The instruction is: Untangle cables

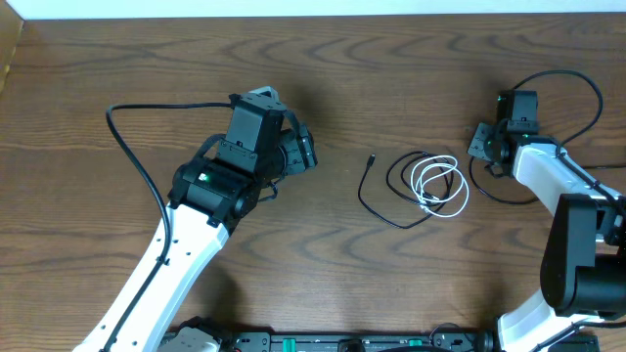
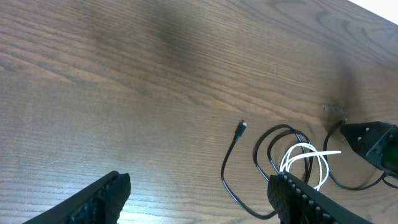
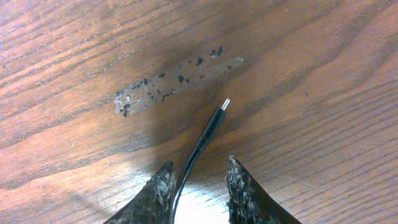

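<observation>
The cables lie tangled right of centre: a black cable (image 1: 377, 200) with a free plug end pointing up and slightly right, and a white cable (image 1: 442, 186) coiled in small loops over it. Another black strand runs from under my right arm to my right gripper (image 1: 486, 147). In the right wrist view that black cable (image 3: 210, 129) lies on the wood between the parted fingers of my right gripper (image 3: 199, 164), close against the left one, its plug tip pointing away. My left gripper (image 2: 199, 183) stands wide open with nothing in it, left of the black cable (image 2: 225, 177) and the white cable (image 2: 308, 155).
A thick black arm cable (image 1: 137, 161) arcs from the left arm, and another (image 1: 577, 83) loops behind the right arm. A scuffed patch (image 3: 168, 84) marks the wood ahead of the right fingers. The table's far edge (image 1: 313, 12) runs along the top.
</observation>
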`<state>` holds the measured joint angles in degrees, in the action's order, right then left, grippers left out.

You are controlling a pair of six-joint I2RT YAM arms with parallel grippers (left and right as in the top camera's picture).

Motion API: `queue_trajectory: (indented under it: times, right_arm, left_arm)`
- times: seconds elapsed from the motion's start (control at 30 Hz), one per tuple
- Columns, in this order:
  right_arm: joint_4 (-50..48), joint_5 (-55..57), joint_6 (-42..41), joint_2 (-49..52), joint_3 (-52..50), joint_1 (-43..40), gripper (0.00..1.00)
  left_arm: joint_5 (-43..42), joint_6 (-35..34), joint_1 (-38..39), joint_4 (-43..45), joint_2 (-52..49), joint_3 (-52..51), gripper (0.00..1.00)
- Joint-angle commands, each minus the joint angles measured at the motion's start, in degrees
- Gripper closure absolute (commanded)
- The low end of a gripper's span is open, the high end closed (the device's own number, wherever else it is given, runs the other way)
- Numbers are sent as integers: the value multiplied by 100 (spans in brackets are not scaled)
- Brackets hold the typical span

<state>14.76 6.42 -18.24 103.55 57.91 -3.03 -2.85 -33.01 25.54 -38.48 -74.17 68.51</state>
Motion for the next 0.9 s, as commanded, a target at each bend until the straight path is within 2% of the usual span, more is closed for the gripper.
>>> queue_trajectory:
  times: [0.0, 0.5, 0.7, 0.87]
  right_arm:
    - [-59, 13, -15, -98, 81, 11, 74]
    - [-236, 9, -238, 557, 81, 13, 71]
    - [-210, 9, -234, 616, 81, 11, 99]
    - [-210, 13, -232, 568, 92, -63, 99]
  left_arm:
    - [33, -22, -9, 15, -37, 11, 23]
    - [33, -22, -9, 15, -37, 11, 23]
    - [31, -22, -9, 15, -37, 11, 23]
    - [31, -24, -9, 15, -37, 11, 23]
